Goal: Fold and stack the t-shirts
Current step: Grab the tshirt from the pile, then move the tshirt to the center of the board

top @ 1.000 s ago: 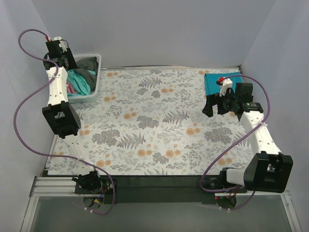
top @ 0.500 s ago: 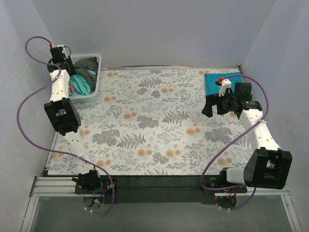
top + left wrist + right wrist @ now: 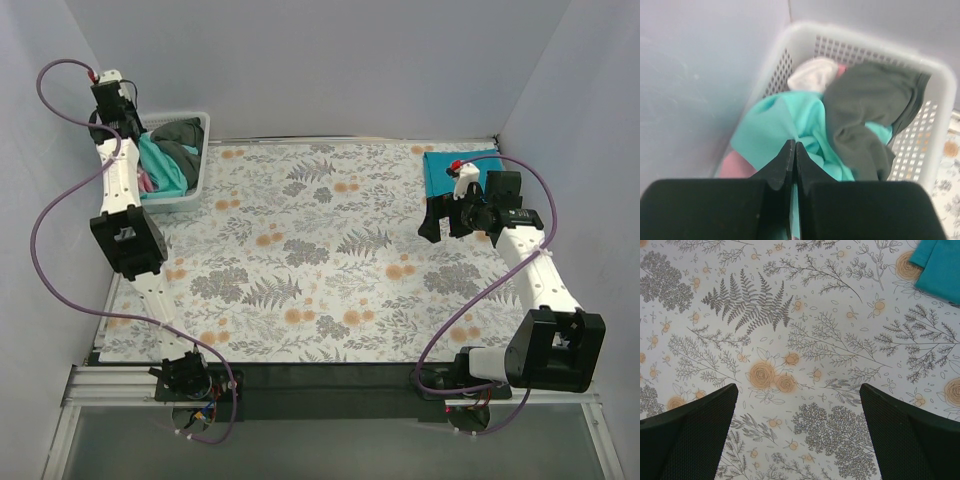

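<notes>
My left gripper [image 3: 130,128] hangs over the white basket [image 3: 196,186] at the back left. It is shut on a fold of the mint-turquoise t-shirt [image 3: 160,165], which is pulled up from the pile. In the left wrist view its jaws [image 3: 792,146] pinch the mint shirt [image 3: 767,127]. A dark grey shirt [image 3: 865,110], a white one [image 3: 812,75] and a pink one [image 3: 735,165] lie in the basket [image 3: 935,125]. My right gripper [image 3: 432,222] is open and empty above the floral cloth. In its wrist view it [image 3: 798,387] is near a folded teal-blue shirt [image 3: 940,265].
The large floral-print cloth [image 3: 320,250] covers the table. The folded teal-blue shirt [image 3: 445,168] lies at the back right corner. Grey walls close in the left, back and right sides. Purple cables loop from both arms.
My left gripper dipped into the basket and has risen again, drawing the mint-turquoise shirt up with it. The right arm has not moved.
</notes>
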Controlling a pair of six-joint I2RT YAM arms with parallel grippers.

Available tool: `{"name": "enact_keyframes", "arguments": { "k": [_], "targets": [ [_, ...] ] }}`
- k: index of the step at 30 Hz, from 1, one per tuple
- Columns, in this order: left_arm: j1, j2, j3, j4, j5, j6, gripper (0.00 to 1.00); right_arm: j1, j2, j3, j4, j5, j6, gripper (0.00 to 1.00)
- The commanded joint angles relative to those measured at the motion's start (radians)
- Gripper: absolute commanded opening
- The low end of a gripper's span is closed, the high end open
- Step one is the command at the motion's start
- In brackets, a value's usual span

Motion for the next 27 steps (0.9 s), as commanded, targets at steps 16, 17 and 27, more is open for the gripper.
{"name": "enact_keyframes", "arguments": {
  "k": [16, 17, 27],
  "targets": [
    [0.022, -0.323, 0.028, 0.541, 0.079, 0.002, 0.00, -0.003, -0.077, 0.016, 0.001, -0.001, 0.002, 0.98],
    [0.022, -0.331, 0.022, 0.598, 0.079, 0.002, 0.00, -0.003, -0.077, 0.016, 0.001, -0.001, 0.002, 0.98],
    [0.022, -0.340, 0.083, 0.794, 0.134, -0.038, 0.00, -0.003, -0.095, 0.012, 0.001, -0.005, 0.002, 0.98]
  ]
}}
